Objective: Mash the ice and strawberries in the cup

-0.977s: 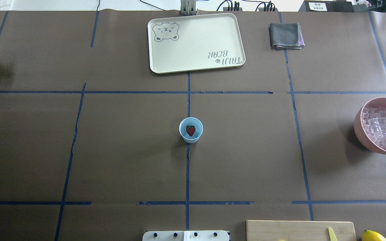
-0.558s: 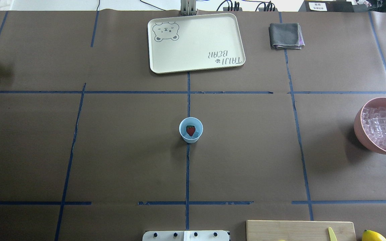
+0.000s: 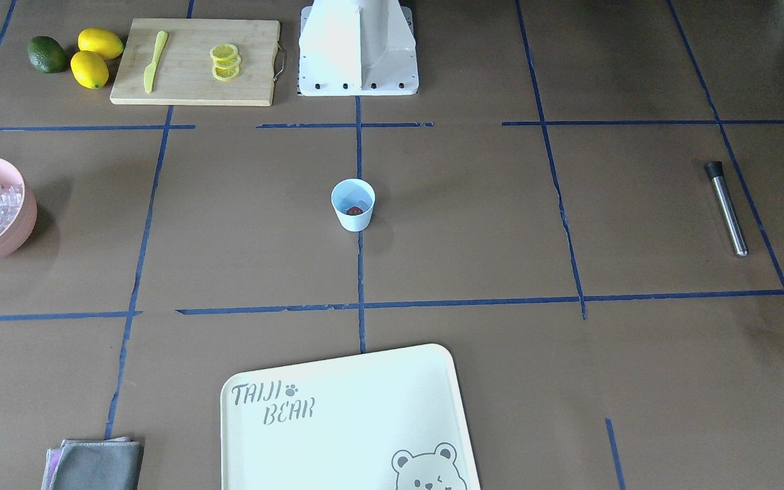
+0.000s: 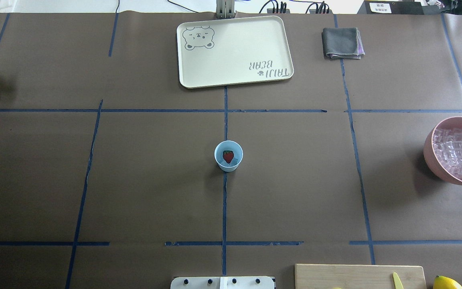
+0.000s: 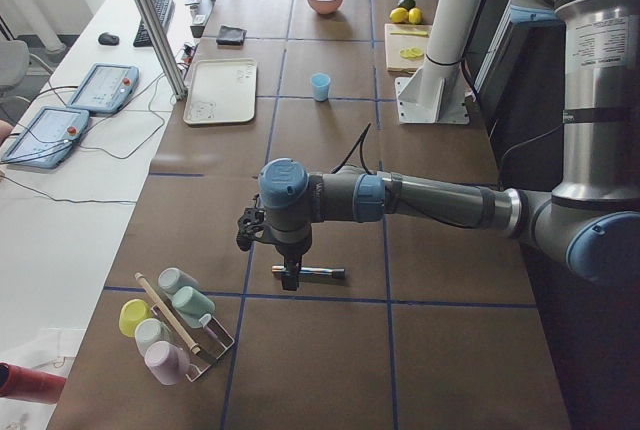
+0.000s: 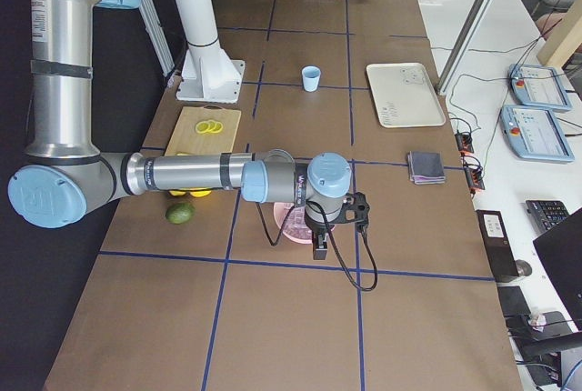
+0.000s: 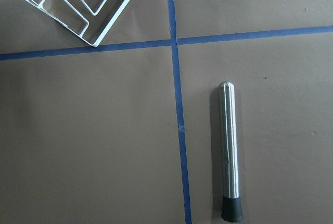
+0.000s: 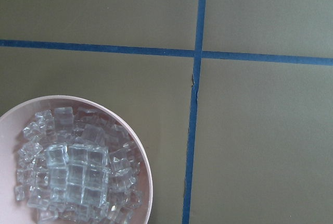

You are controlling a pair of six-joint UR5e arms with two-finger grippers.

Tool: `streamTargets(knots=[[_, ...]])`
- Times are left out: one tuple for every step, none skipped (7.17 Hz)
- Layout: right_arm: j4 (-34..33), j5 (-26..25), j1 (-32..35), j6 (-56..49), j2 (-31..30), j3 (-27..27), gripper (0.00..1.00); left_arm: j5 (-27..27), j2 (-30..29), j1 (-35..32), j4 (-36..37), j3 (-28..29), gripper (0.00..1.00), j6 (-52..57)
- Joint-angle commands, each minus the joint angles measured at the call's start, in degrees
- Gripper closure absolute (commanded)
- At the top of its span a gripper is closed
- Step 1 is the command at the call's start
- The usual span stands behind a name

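"Overhead exterior, from the robot's edge outward: how far along is it?"

"Nearest, the cutting board [image 4: 355, 276] plays no part. At mid-tabletop [image 4: 295, 192] the cup [image 4: 217, 155] stands upright. The strawberry [image 4: 228, 156] sits inside it, whole, on what look like pale pieces of ice [image 4: 236, 161], though they are too small to be sure of. So loading seems done and mashing has not begun."

"And the arms?"

"Neither is near the cup. The left pincer [image 5: 288, 278] hangs over the steel muddler [image 7: 228, 153], which lies flat on the tabletop, ungrasped. The right pincer [image 6: 320, 247] hangs over the pink bowl [image 4: 429, 156] of spare cubes, well off to the side. Only the side views show the pincers, so I cannot tell whether either is wide or narrow."

"What remains?"

"By my reading, everything that counts: take up the muddler, carry it to the cup, and press down on berry and ice. Farthest out, the tray [image 4: 235, 48] and folded cloth [image 4: 341, 42] look uninvolved."
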Motion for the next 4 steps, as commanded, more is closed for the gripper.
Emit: streamTargets(knots=[[-0.03, 0.07, -0.07, 0.0, 0.0, -0.11, 0.0, 0.0, 0.0, 0.06, -0.07, -0.01, 0.0, 0.0], [-0.03, -0.02, -0.07, 0.0, 0.0, -0.11, 0.0, 0.0, 0.0, 0.06, -0.07, 0.08, 0.0, 0.0], [-0.03, 0.07, -0.07, 0.0, 0.0, -0.11, 0.0, 0.0, -0.17, 0.23, -0.07, -0.01, 0.0, 0.0], [-0.12, 0.07, -0.07, 0.0, 0.0, -0.2, 0.0, 0.0, 0.0, 0.41, -0.07, -0.1, 0.0, 0.0]])
